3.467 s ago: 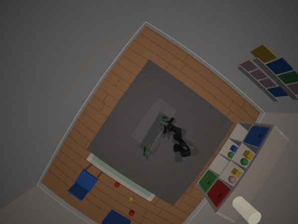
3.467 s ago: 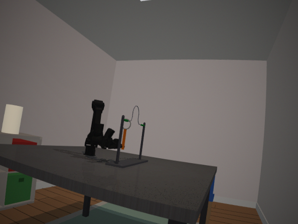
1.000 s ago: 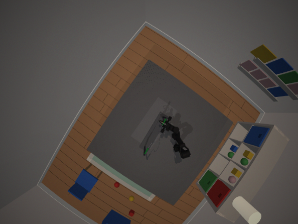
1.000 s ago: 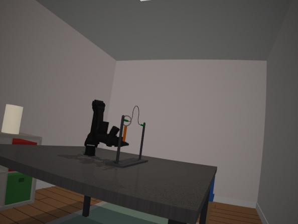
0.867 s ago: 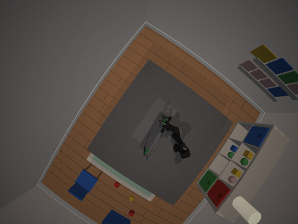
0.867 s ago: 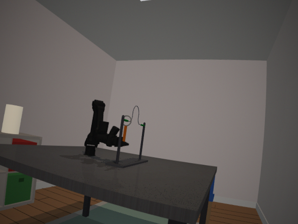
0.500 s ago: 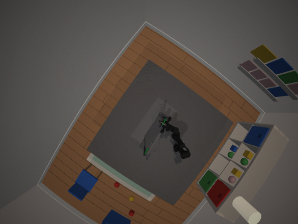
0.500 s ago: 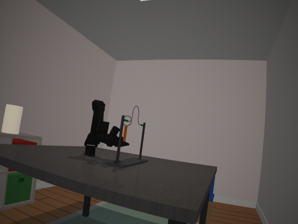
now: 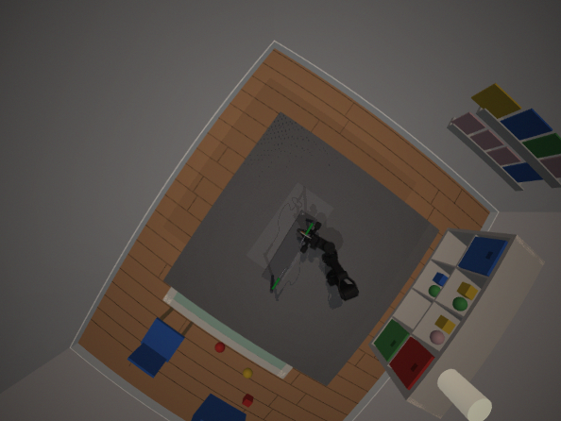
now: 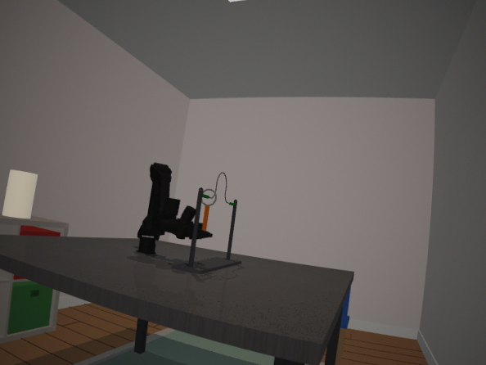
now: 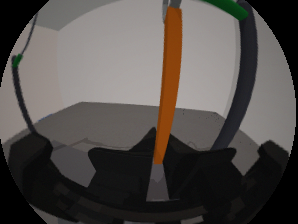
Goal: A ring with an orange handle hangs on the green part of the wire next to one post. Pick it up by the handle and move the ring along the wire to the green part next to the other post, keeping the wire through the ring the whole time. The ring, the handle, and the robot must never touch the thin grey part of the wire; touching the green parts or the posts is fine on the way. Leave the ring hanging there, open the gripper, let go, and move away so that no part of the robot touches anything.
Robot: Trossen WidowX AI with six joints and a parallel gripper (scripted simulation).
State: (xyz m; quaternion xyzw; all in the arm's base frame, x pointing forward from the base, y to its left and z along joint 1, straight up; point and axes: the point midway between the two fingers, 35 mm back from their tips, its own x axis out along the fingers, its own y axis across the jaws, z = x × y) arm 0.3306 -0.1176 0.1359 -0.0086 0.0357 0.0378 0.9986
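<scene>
The orange handle (image 10: 205,218) (image 11: 171,65) stands roughly upright, its lower end between the fingertips of my gripper (image 10: 205,234) (image 11: 156,129), which is shut on it. The grey ring (image 10: 209,205) above the handle is around the wire, near the inner end of the green part (image 9: 309,229) (image 10: 205,196) (image 11: 227,6) by the nearer post (image 10: 195,235) (image 11: 247,75). Whether ring and wire touch cannot be told. The other green part (image 9: 276,283) (image 10: 232,204) (image 11: 17,60) is by the other post (image 10: 231,231) (image 11: 22,100). The ring is mostly out of the wrist view.
The thin grey wire (image 10: 222,173) rises in a tall arch between the green parts. Both posts stand on a dark base plate (image 9: 281,260) (image 10: 217,265) on the grey table (image 9: 227,264) (image 10: 286,303). A shelf unit (image 9: 501,283) stands beyond the table.
</scene>
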